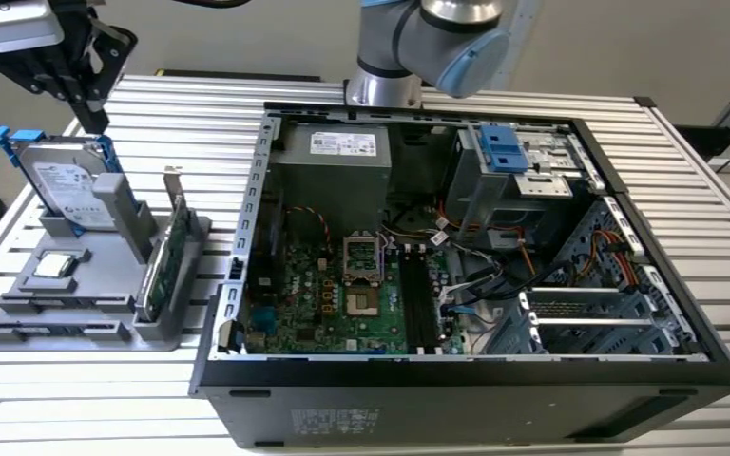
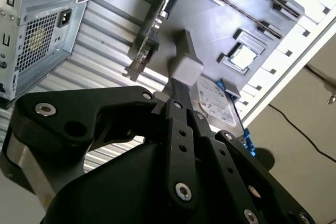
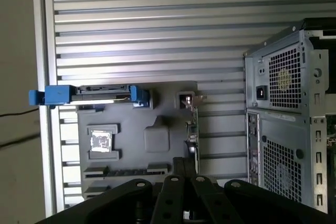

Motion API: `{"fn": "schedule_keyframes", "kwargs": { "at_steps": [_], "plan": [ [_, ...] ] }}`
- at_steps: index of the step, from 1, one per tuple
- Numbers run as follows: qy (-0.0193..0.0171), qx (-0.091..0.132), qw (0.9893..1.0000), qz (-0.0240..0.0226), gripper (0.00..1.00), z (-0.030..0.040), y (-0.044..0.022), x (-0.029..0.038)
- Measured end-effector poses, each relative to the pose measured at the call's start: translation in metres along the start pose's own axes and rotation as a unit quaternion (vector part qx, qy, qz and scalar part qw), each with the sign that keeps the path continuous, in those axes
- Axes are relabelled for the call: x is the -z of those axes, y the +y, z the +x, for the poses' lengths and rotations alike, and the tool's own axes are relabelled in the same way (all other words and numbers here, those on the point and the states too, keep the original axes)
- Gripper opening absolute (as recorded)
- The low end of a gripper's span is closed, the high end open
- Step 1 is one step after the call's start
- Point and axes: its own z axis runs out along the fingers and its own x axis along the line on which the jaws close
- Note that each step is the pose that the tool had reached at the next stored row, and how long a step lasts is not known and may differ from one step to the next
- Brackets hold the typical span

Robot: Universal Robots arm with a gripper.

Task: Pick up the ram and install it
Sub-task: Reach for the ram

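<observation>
Gripper (image 1: 94,120) closed, empty, above hard drive (image 1: 67,180); ram (image 2: 241,8) unpicked in holder (image 1: 149,328); motherboard slots (image 1: 418,299) vacant.

Only "NVIDIA" on the graphics card can be read: the pale label on the hard drive (image 1: 67,180), the white sticker on the power supply (image 1: 339,152) and the grey sticker on the case (image 1: 467,408) front wall all carry print too small to make out.
</observation>
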Motion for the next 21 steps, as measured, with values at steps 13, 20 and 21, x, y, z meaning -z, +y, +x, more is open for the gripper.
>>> {"fn": "schedule_keyframes", "kwargs": {
  "at_steps": [13,20,21],
  "plan": [
    [0.0,0.001,1.0,0.0,0.0,0.0288,-0.0027,0.0006],
    [0.0001,0.002,1.0,0.0,0.0,0.045,-0.0041,0.001],
    [0.0001,0.002,1.0,0.0,0.0,0.0473,-0.0043,0.0011]
  ]
}}
